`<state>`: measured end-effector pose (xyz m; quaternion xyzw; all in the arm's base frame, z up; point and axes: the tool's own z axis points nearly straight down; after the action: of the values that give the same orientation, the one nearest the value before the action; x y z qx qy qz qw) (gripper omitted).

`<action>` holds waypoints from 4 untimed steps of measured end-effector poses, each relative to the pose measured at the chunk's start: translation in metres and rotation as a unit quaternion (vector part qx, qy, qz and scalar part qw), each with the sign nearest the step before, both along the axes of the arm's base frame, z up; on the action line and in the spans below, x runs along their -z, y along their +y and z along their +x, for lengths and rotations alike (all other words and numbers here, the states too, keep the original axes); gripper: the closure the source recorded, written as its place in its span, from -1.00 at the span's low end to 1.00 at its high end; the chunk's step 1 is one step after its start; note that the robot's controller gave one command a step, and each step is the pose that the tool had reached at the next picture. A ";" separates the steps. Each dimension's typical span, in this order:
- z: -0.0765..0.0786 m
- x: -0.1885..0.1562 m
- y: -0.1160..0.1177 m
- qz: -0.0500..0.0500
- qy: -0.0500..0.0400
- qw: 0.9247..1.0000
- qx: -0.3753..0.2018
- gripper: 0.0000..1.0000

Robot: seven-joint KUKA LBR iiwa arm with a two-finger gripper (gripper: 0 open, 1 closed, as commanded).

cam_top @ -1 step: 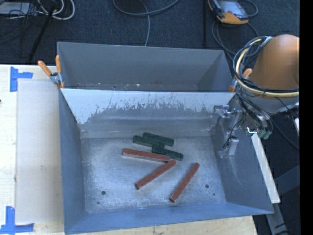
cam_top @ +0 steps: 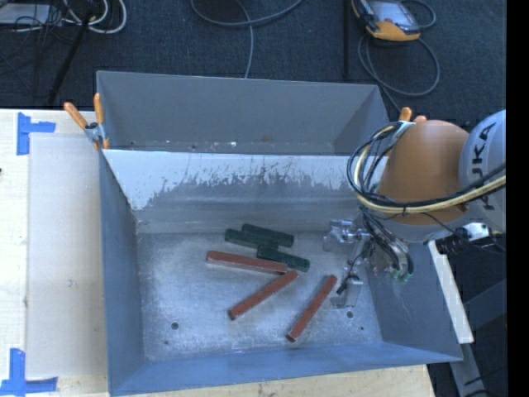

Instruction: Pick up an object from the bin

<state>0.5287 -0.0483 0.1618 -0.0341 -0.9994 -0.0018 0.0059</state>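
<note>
Pincer [cam_top: 349, 288] low at the right side of the bin [cam_top: 240, 114], just beside the upper end of a red-brown stick [cam_top: 310, 311].

The red-brown stick lies flat on the bin floor near the right wall. Its long axis runs on a diagonal, with the upper end pointing to the far right by the pincer and the lower end pointing to the near left, close to the front wall. I cannot tell whether the pincer is open or closed, or whether it touches the stick. Left of it, a 2nd stick [cam_top: 263, 294] of the same colour lies on a similar, flatter diagonal. A 3rd stick [cam_top: 246, 261] lies almost level just behind that one. 3 dark green sticks [cam_top: 266, 235] lie close together behind these, near the middle of the floor. The arm's orange cover [cam_top: 421, 168], ringed by cables [cam_top: 364, 160], hangs over the right wall.
</note>
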 end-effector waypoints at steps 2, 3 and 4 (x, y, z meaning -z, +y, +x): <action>-0.007 0.093 -0.006 -0.001 -0.005 0.996 -0.091 -1.00; -0.007 0.093 -0.007 -0.001 -0.005 0.996 -0.092 1.00; -0.056 0.093 -0.102 0.000 -0.004 0.966 -0.259 1.00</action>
<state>0.4727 -0.1507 0.0690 0.2260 -0.9741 -0.0003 0.0022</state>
